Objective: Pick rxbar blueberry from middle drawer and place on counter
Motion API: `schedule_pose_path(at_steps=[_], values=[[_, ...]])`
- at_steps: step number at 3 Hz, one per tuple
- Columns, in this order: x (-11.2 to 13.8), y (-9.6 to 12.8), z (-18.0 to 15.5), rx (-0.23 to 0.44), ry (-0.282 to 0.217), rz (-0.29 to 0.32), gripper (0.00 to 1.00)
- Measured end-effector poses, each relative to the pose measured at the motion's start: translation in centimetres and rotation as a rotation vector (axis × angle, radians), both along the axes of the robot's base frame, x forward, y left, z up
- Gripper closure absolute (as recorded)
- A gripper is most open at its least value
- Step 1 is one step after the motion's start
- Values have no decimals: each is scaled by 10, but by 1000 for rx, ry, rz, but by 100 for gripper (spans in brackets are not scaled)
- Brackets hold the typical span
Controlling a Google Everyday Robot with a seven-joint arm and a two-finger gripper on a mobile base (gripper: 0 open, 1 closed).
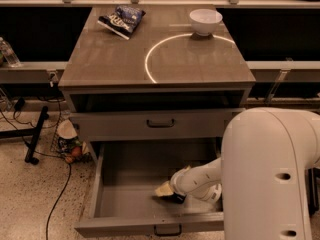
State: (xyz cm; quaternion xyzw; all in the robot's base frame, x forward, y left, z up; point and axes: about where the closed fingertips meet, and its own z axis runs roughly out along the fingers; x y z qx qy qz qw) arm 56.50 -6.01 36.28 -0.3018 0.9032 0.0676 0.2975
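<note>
One pale gripper (165, 189) sits low in the open grey middle drawer (125, 204), toward its front-right corner; grip and rxbar blueberry's long axis cannot be told.

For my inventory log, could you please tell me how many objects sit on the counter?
2: a snack bag at back left of the counter and a white bowl at back right. The gripper is down in the open middle drawer; none seems hidden.

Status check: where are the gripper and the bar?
Gripper down inside open middle drawer. Bar apparently the dark patch under it, grasp unclear. Snack bag and bowl at counter's back.
</note>
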Motion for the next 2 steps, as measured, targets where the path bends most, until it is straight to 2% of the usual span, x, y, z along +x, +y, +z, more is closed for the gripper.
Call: schedule_pose_path(at_steps=[1, 2], values=[[-8, -26, -11, -47, 15, -8, 0], [-21, -41, -20, -80, 36, 2, 0]])
